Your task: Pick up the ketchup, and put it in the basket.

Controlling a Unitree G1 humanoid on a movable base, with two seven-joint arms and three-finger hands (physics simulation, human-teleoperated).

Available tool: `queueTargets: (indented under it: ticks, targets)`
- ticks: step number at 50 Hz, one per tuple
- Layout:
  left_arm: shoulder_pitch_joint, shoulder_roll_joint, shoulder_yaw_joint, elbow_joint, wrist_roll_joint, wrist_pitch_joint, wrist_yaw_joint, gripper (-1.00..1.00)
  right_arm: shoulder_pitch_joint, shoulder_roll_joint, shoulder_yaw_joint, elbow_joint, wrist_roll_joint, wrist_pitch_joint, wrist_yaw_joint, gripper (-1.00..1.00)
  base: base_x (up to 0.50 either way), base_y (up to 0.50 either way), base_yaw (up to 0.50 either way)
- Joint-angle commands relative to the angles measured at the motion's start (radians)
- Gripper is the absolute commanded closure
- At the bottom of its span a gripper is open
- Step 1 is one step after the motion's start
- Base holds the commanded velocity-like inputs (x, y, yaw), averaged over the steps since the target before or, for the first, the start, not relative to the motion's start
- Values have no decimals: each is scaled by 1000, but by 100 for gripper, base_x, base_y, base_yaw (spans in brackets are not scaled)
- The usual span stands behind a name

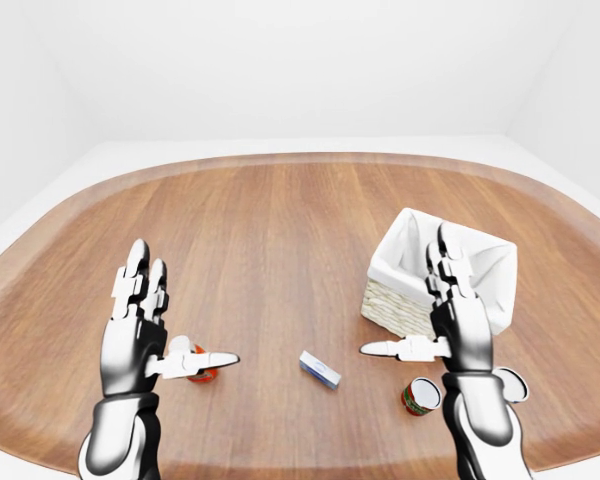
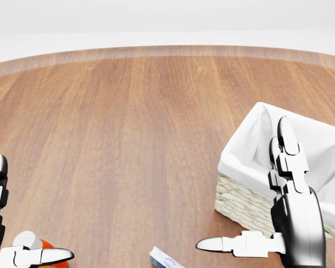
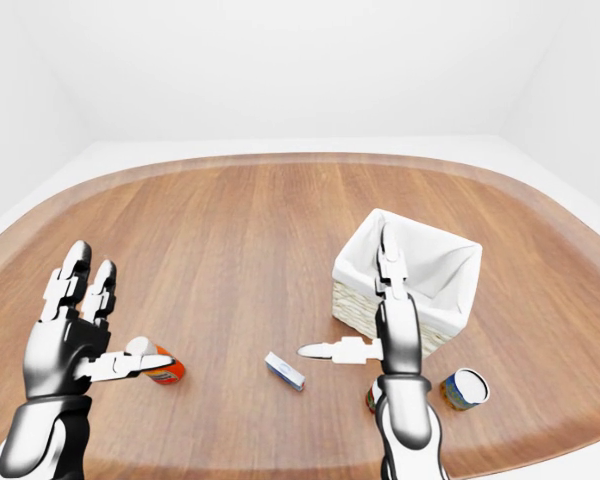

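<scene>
Left-eye view gives us the clearest layout: the ketchup [image 1: 202, 366], a red bottle with a white cap, lies tipped over on the wooden table [image 1: 280, 230] near its lower left. Our left hand [image 1: 140, 330] is raised just beside it with fingers spread and thumb pointing right across the cap; nothing is clasped, and we cannot tell whether the thumb touches the bottle or merely passes above it. We judge the hand is held that way to frame the bottle before closing, since a lying bottle probably wants a grip across its body rather than on the cap.

Our right hand [image 1: 450, 310] is also released, fingers straight up and thumb out to the left, empty. It overlaps the basket [image 1: 410, 290] in the picture, which is wicker with a white cloth lining and stands to the right of the table's middle, well apart from the ketchup. The basket holds nothing we can see.

Between the hands lies a small blue and white box [image 1: 320, 369]. Low on the right are a red can [image 1: 419, 396] and, in the right-eye view, a blue-banded can [image 3: 465, 388] beside it. None of these stands between bottle and basket along a high carry, we think.

The pick has not yet begun.
</scene>
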Motion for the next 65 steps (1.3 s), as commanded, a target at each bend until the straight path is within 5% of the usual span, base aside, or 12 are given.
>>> queueTargets:
  ticks: [1,10,28,55,65]
  targets:
    - [69,-29,19,114,68,-103,-41,-100,-4,0,3,14,-3,0,-4,-100,0,0,0]
    - [45,-10,71,218,81,-167,-41,-100,-4,0,-1,17,-4,0,-5,-100,0,0,0]
    - [-42,65,196,382,80,-167,-2,-100,0,-1,7,12,-7,0,-3,-100,0,0,0]
    - [-164,169,109,760,112,-167,142,-100,4,-3,14,3,-10,0,-2,-100,0,0,0]
    - [-270,238,57,1039,120,-167,225,-100,-1,-4,14,16,-6,0,0,-100,0,0,0]
